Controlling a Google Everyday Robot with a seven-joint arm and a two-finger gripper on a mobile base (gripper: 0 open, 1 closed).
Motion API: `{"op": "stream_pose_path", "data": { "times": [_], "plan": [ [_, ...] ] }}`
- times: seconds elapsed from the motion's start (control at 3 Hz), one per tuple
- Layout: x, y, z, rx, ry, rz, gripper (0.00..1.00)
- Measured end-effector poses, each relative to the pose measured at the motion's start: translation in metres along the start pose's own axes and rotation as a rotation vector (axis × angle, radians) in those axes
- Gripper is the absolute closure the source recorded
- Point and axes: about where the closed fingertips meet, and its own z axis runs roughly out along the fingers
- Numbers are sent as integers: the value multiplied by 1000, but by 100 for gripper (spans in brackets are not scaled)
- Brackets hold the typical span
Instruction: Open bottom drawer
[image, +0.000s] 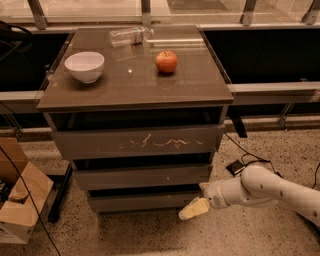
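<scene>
So the bottom drawer (145, 202) is the lowest of the three fronts on this cabinet, right down near the floor; plain grey-brown, no handle, and it looks pushed in, with a dark gap between it and the front above. My end effector (192, 209) is down low at the drawer's right end, just beside the lower right corner of that front, pale tip pointing left and slightly down toward the floor; honestly can't tell if it's open or closed from here, and can't tell if it's actually touching the front either. My arm (270, 190) comes in from the right, white and chunky, just above the floor. Above the bottom one is the middle drawer (142, 176) with a tiny white speck; above that is the taller top drawer (140, 143) with white scratches across the middle. Up on the tabletop (200, 85) there's a white bowl (84, 66) on the left, a red apple (166, 61) right of centre, and a clear plastic bottle (129, 36) lying on its side at the back; all three well apart from each other. A cardboard box (22, 197) sits on the speckled floor left of the cabinet; some dark cables (247, 162) trail on the floor to the right.
</scene>
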Motion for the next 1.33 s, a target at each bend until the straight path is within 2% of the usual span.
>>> {"op": "stream_pose_path", "data": {
  "times": [0.33,1.0,1.33],
  "plan": [
    [20,-12,35,-70,-115,31,0],
    [65,-38,87,-248,-208,64,0],
    [63,-44,85,-252,-221,63,0]
  ]
}}
